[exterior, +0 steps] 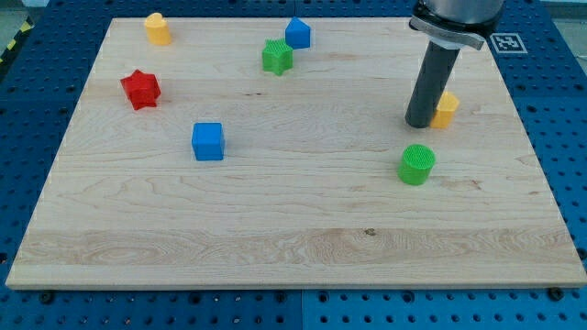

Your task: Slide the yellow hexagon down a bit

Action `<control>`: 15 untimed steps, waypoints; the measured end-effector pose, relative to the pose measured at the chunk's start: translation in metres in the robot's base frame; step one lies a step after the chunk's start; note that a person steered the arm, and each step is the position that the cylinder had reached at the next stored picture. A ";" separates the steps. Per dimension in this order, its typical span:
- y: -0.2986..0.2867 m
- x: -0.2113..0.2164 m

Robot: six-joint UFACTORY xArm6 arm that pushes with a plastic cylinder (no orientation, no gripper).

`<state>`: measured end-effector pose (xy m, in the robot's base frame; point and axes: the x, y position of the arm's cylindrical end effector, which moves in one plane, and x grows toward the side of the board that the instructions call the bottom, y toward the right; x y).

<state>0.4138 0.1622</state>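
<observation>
A yellow block [448, 108] lies at the view's right of the wooden board [293, 229]. It is partly hidden behind my rod, so its shape is hard to make out. My tip [421, 124] rests on the board right against this block's left side. A second yellow block [158, 28], heart-shaped, sits near the board's top left corner, far from the tip. A green cylinder [417, 164] stands just below the tip, apart from it.
A red star [140, 89] lies at the left and a blue cube [208, 141] is below and right of it. A green star [277, 56] and a blue angular block [297, 33] sit close together at top centre. The board rests on a blue perforated table.
</observation>
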 end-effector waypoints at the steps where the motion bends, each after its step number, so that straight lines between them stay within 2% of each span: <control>1: 0.016 0.000; 2: 0.033 0.000; 3: 0.023 0.000; 4: -0.015 -0.001; 5: -0.018 -0.022; 6: -0.017 -0.045; 8: 0.015 -0.058; 12: 0.055 -0.058; 15: 0.056 -0.035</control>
<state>0.3792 0.2179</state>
